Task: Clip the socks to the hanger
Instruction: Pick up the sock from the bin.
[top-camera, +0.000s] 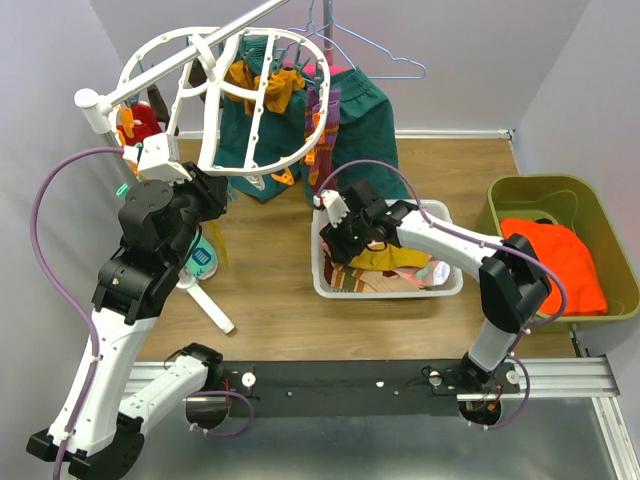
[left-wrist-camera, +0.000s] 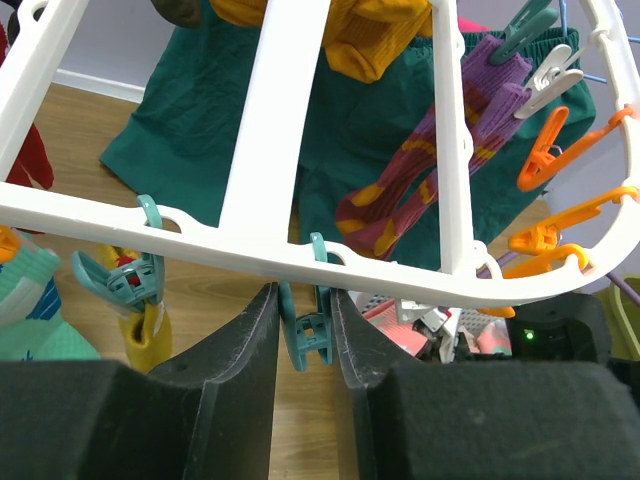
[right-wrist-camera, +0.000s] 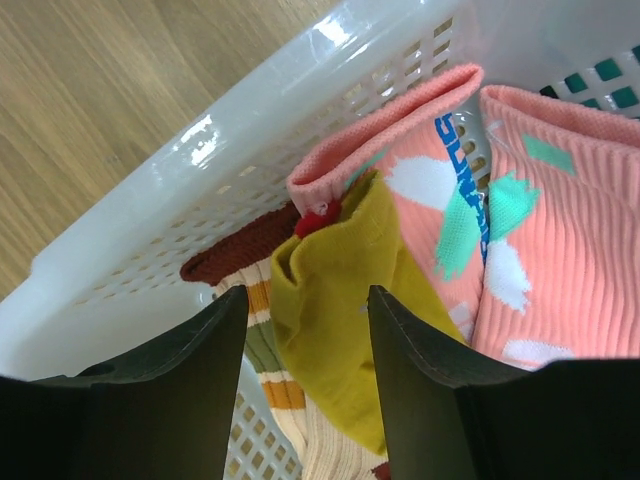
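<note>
The white lattice hanger (top-camera: 215, 100) hangs tilted at the back left, with socks clipped to it: a mustard one (left-wrist-camera: 375, 40) and a purple striped one (left-wrist-camera: 420, 190). My left gripper (left-wrist-camera: 303, 300) sits just under the frame's rim (left-wrist-camera: 270, 120), shut on a dangling teal clip (left-wrist-camera: 308, 335). More socks lie in the white mesh basket (right-wrist-camera: 250, 150): a mustard sock (right-wrist-camera: 330, 290), a pink one with teal patches (right-wrist-camera: 520, 240) and a cream striped one (right-wrist-camera: 265, 330). My right gripper (right-wrist-camera: 308, 300) is open inside the basket, its fingers either side of the mustard sock.
A dark green garment (top-camera: 370, 120) and wire hangers (top-camera: 370, 50) hang behind the frame. An olive bin (top-camera: 600, 210) with an orange cloth (top-camera: 560, 260) stands at the right. Orange clips (left-wrist-camera: 560, 150) dangle from the frame's right side; another teal clip (left-wrist-camera: 125, 280) holds a yellow sock (left-wrist-camera: 145, 335).
</note>
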